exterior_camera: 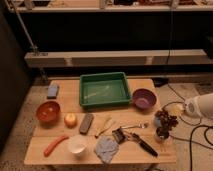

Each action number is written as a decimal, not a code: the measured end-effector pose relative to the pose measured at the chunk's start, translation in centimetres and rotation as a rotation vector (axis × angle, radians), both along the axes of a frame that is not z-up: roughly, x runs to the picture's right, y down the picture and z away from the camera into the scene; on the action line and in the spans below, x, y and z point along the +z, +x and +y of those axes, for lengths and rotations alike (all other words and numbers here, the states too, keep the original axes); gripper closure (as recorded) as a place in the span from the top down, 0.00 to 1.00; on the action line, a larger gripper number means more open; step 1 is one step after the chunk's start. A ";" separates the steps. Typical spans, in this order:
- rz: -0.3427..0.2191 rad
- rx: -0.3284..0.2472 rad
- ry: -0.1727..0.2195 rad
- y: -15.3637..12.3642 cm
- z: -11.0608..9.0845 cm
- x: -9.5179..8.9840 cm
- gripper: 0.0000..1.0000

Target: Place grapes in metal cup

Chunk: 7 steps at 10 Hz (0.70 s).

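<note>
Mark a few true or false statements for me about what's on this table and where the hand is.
1. The green tray sits at the back middle of the table. True.
2. The purple bowl is left of the tray. False: it is right of it.
3. The grapes are at the table's right end. True.
4. The hand is over the tray. False: it is at the right end, by the grapes.
5. The white cup stands in the tray. False: it stands on the table near the front edge.

Lab or workshop: beyond my closed pincer (167,124), at the wooden table's (60,156) edge, stand metal racks (115,57); cables (191,137) trail across speckled floor (15,135) beside it.
</note>
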State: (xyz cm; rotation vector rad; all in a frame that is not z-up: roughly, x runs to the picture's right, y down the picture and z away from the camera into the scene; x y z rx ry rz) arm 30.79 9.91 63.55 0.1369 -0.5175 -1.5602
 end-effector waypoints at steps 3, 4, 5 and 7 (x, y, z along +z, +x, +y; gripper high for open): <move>-0.015 0.003 0.010 -0.3 -0.3 -0.1 0.00; -0.017 0.003 0.005 -0.3 -0.1 -0.1 0.00; -0.020 0.005 -0.002 -0.2 0.1 -0.1 0.00; -0.030 0.015 -0.023 -0.1 0.8 0.2 0.00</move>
